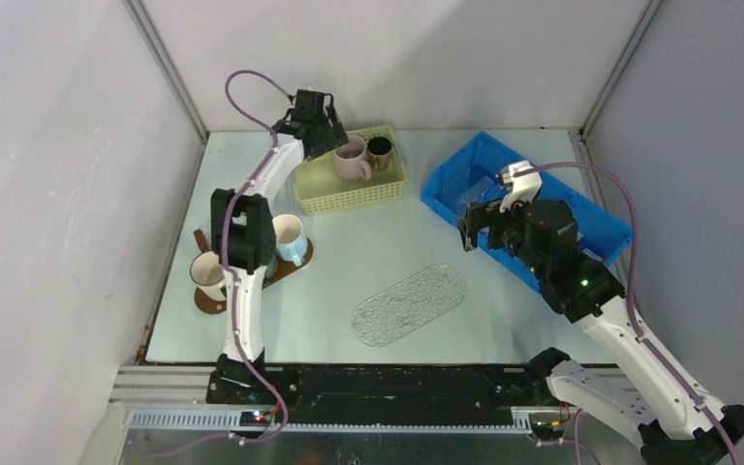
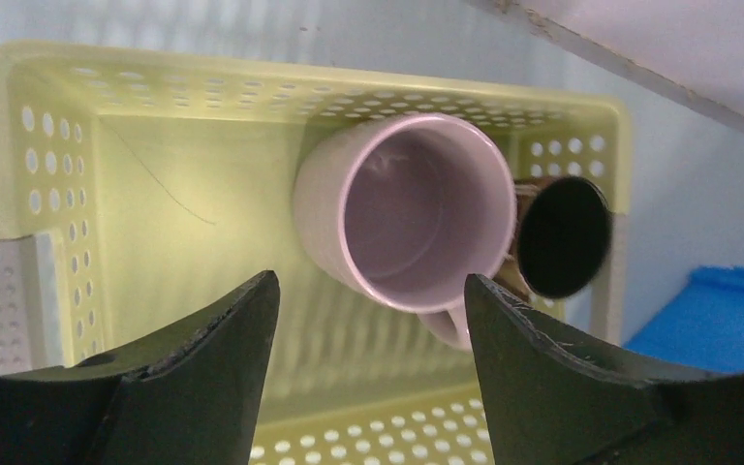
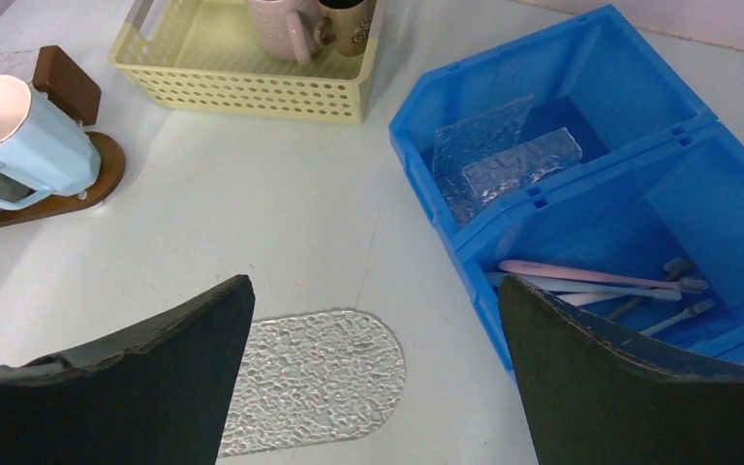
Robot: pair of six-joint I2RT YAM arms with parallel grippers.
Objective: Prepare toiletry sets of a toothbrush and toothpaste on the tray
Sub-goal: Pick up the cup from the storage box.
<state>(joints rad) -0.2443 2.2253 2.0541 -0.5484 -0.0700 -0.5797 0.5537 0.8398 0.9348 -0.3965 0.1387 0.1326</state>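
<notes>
**Toothbrushes** (image 3: pixel 591 274) lie in the near compartment of the blue bin (image 3: pixel 639 68), at the right side of the table (image 3: pixel 252 213). You find them only in the right wrist view. In the top view the right arm covers that compartment. One is pale pink and one white lies just under it. Two greyer heads show farther right, so you count about four. Their handle ends run behind the right finger, and the number stays uncertain. A white scrap at that view's lower right corner is cut off and cannot be named.

**Bin, far compartment:** two clear textured pieces (image 3: pixel 509 165), leaning together.

**Tray** (image 3: pixel 315 383): one clear, pebbled oval, flat on the table near the bin but apart from it.

**Right gripper** (image 3: pixel 376 281): it hangs over the left edge of the blue bin, its jaws spread wide with nothing in them.

**Left gripper** (image 2: pixel 368 291): it hovers over the yellow basket (image 2: pixel 194 194), its jaws well apart and gripping nothing. Beneath it you see two mugs touching, a pink mug (image 2: pixel 417 208) and a dark mug (image 2: pixel 564 237).

**Table, left side:** a blue mug (image 3: pixel 19 140) stands on a brown coaster (image 3: pixel 97 179). Only the top view shows a white mug (image 1: pixel 208 273) beside it, partly hidden by the left arm. That makes four mugs in all.
</notes>
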